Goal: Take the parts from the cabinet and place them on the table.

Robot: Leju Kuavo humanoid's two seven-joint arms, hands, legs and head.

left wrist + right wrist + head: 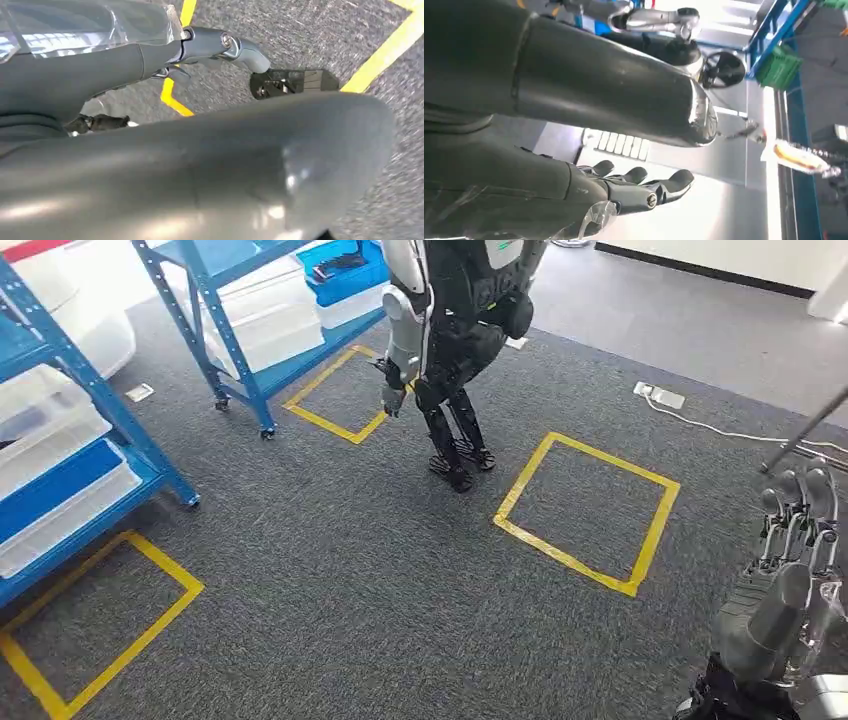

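Two blue shelf racks stand on the grey carpet: one at the left edge [95,405] with white and blue bins, one further back [235,350] with white bins and a blue bin [345,275] that has dark parts in it. My right hand [792,560] hangs at the lower right, fingers apart and holding nothing; the right wrist view shows its fingers [639,182] stretched out and empty. In the left wrist view my left hand [215,50] hangs low over the carpet, thumb out, with nothing in it. Both hands are far from the racks.
Another humanoid robot [450,350] stands ahead beside the further rack. Yellow tape squares mark the carpet at the right [510,515], near the further rack [330,422] and at the lower left [170,580]. A white power strip [660,395] with its cable lies at the back right.
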